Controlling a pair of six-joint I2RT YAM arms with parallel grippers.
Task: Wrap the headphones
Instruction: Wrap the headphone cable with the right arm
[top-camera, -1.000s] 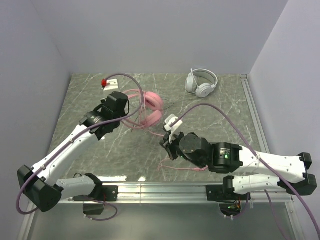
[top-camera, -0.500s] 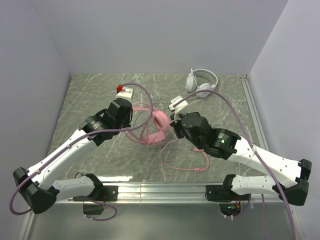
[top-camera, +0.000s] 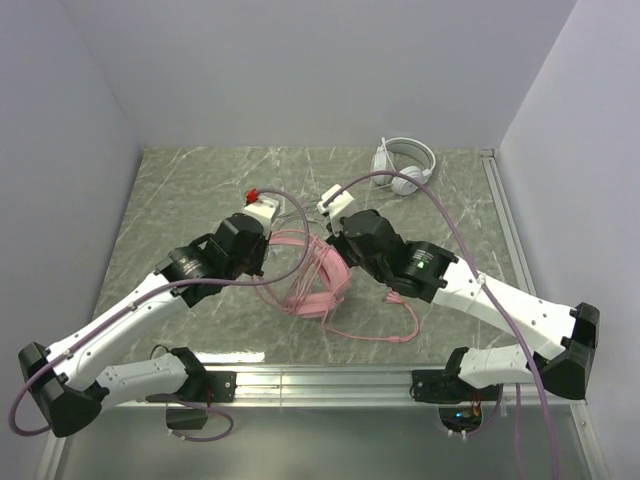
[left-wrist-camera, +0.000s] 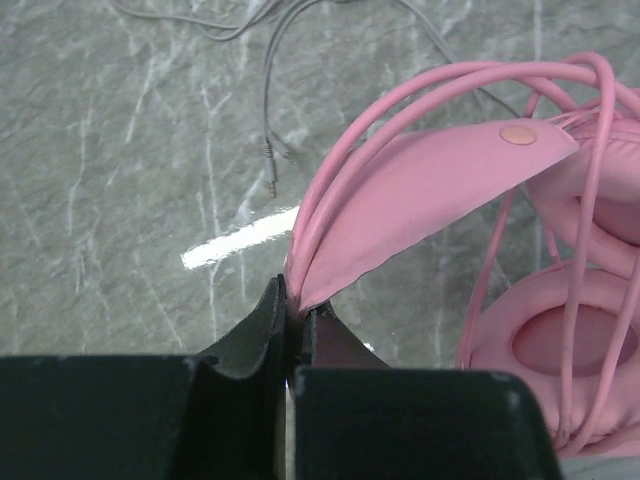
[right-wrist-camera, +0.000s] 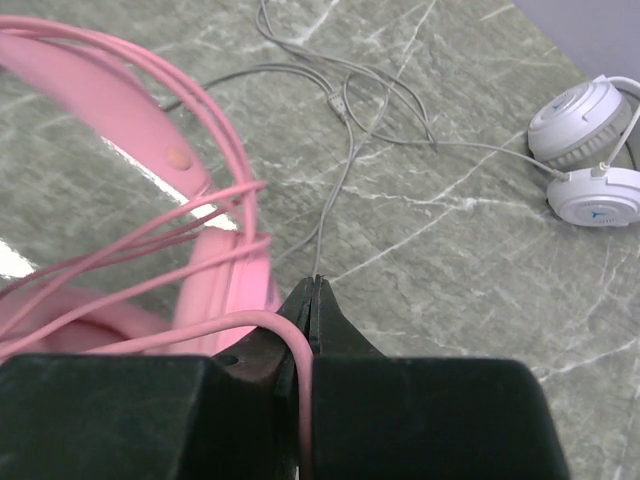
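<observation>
Pink headset (top-camera: 318, 272) lies well apart from the white headset (top-camera: 403, 165). Your left gripper (left-wrist-camera: 297, 310) pinches its stiff headband (left-wrist-camera: 420, 190); your right gripper (right-wrist-camera: 312, 298) clamps the limp, slippery cable (right-wrist-camera: 150, 235). Take hold near the band.

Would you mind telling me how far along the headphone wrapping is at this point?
Done: several loops of pink cable lie around the pink headset's band. In hand: left claw grips the band, right claw pinches the cable; a tail trails on the table. Left: the white headset, its grey cable spread loose.
</observation>
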